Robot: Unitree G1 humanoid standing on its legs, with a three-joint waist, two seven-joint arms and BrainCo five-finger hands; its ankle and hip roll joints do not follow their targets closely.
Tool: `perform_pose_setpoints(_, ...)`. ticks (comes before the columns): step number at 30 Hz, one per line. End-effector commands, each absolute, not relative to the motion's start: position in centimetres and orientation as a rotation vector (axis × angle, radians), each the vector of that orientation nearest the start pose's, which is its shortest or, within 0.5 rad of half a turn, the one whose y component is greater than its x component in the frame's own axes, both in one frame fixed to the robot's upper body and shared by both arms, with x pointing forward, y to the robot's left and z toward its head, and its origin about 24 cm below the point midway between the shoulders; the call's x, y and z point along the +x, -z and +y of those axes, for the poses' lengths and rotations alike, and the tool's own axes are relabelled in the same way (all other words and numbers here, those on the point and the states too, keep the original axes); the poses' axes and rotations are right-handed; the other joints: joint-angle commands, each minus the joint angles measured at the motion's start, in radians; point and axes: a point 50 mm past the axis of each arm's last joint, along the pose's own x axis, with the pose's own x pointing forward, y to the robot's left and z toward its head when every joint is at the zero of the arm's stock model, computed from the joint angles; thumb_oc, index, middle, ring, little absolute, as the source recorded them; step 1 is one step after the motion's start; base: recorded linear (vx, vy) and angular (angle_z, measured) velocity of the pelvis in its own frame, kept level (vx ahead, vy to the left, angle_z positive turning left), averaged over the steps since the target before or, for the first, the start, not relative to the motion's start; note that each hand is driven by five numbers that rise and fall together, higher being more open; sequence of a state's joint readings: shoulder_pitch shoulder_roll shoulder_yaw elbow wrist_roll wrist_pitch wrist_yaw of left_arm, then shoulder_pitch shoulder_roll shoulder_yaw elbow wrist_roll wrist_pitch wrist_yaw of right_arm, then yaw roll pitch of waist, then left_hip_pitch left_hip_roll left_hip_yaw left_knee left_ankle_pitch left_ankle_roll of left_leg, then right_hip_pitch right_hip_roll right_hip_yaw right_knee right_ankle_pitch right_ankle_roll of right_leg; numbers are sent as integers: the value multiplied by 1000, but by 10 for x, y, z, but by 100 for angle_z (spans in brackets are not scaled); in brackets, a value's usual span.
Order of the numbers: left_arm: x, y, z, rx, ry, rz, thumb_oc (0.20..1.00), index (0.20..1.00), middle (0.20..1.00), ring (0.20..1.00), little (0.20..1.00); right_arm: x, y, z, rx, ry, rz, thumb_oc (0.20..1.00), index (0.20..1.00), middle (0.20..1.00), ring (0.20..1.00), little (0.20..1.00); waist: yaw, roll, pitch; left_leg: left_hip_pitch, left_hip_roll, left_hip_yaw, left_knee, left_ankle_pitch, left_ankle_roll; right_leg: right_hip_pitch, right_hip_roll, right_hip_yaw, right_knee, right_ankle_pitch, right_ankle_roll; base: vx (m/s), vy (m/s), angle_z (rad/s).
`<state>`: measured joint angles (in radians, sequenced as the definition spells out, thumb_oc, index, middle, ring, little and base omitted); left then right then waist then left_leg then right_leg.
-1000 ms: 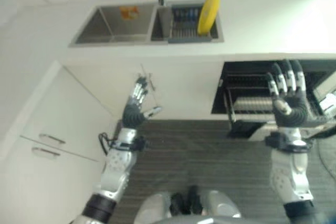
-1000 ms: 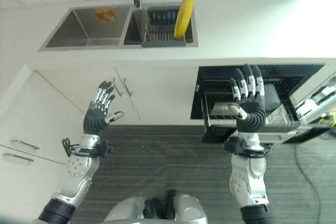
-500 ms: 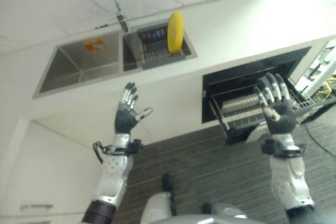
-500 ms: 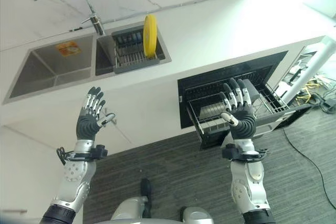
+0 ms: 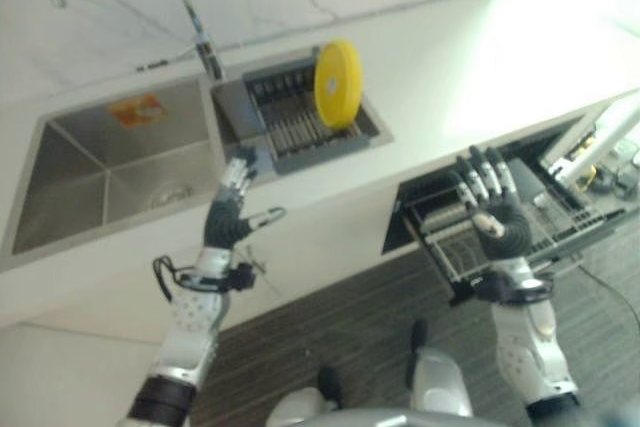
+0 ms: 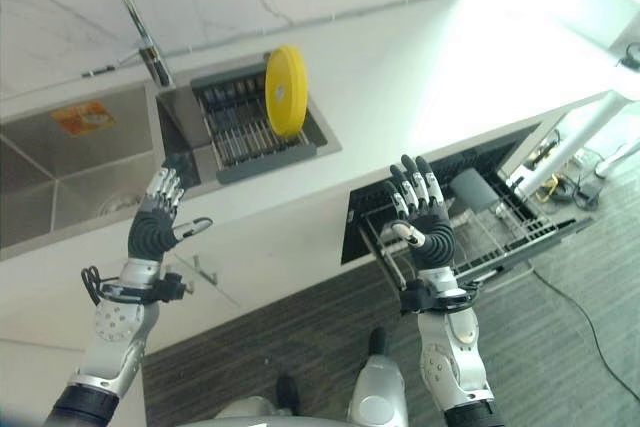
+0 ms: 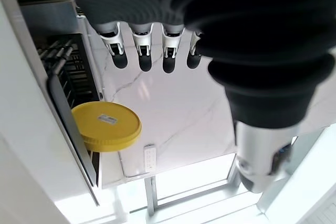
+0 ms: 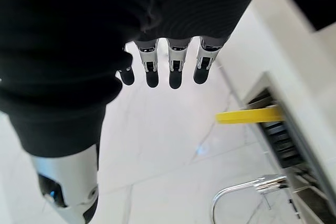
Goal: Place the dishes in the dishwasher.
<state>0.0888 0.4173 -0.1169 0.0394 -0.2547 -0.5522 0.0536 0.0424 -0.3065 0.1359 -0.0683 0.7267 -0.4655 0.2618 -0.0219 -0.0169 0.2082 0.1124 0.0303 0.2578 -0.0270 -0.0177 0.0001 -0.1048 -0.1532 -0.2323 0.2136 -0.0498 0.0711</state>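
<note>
At the left end of the white counter (image 6: 400, 57) the steel sink (image 6: 60, 162) lies open, and just to its right a grey drying rack (image 6: 245, 132) fills the second basin with the yellow plate (image 6: 284, 90) standing on edge at its right side, the faucet (image 6: 135, 17) rising at the back edge. The left hand (image 6: 152, 229) is raised before the counter's front edge below the rack, fingers straight and spread, holding nothing. Right of it, the right hand (image 6: 428, 230) is upright with fingers spread and empty, in front of the dishwasher's pulled-out wire rack (image 6: 500, 232), under the counter's right part.
</note>
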Motion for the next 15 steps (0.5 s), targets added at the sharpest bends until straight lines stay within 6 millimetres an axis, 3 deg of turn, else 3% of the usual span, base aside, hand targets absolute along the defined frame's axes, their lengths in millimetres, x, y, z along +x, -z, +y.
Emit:
perform_pose_setpoints(1, 225, -96, 195, 103, 114, -554, 1000, 1000, 1000, 1000, 1000, 235, -120, -191, 357, -255, -599, 1000, 1000, 1000, 1000, 1000, -19, 25, -2, -75, 29, -106, 113, -54, -39, 124, 51, 12, -134, -22, 19, 35, -122, -9)
perform_pose_setpoints(2, 224, -96, 194, 94, 120, -557, 1000, 1000, 1000, 1000, 1000, 234, -120, -192, 341, -253, -600, 1000, 1000, 1000, 1000, 1000, -22, 18, 1, -90, 22, -102, 159, -74, -39, 129, 50, 19, -148, -16, 13, 133, -175, -14)
perform_pose_setpoints(3, 223, -94, 194, 81, 137, -548, 1000, 1000, 1000, 1000, 1000, 231, -118, -198, 318, -238, -593, 1000, 1000, 1000, 1000, 1000, -21, 4, 14, -172, 24, -115, 296, -46, -51, 163, 66, 41, -182, -4, -7, 180, -126, -4)
perform_pose_setpoints(4, 223, -93, 195, 78, 142, -543, 1000, 1000, 1000, 1000, 1000, 231, -118, -199, 319, -234, -592, 1000, 1000, 1000, 1000, 1000, -20, 8, 14, -170, 30, -118, 255, -34, -54, 163, 71, 42, -185, -2, -4, 290, -3, -13)
perform_pose_setpoints(5, 220, -92, 195, 83, 151, -542, 1000, 1000, 1000, 1000, 1000, 231, -118, -197, 316, -235, -598, 1000, 1000, 1000, 1000, 1000, -10, 23, 16, -166, 45, -147, 131, 14, -67, 166, 81, 51, -190, -6, 4, 310, 175, -14)
perform_pose_setpoints(6, 218, -93, 193, 94, 158, -551, 1000, 1000, 1000, 1000, 1000, 229, -119, -196, 302, -235, -607, 1000, 1000, 1000, 1000, 1000, 0, 31, 31, -199, 71, -176, 95, 90, -88, 187, 81, 59, -196, -14, 4, 308, 227, -33)
perform_pose_setpoints(7, 220, -93, 192, 98, 166, -552, 1000, 1000, 1000, 1000, 1000, 230, -120, -197, 293, -227, -612, 1000, 1000, 1000, 1000, 1000, -10, 32, 28, -181, 80, -134, 56, 79, -82, 195, 68, 44, -204, -20, 11, 204, 176, -42)
perform_pose_setpoints(15, 231, -93, 185, 126, 198, -533, 1000, 1000, 1000, 1000, 1000, 225, -115, -195, 327, -235, -596, 1000, 1000, 1000, 1000, 1000, -31, 48, -8, -83, 56, -114, -58, 57, -58, 188, 19, 9, -200, -7, 53, 135, 102, -28)
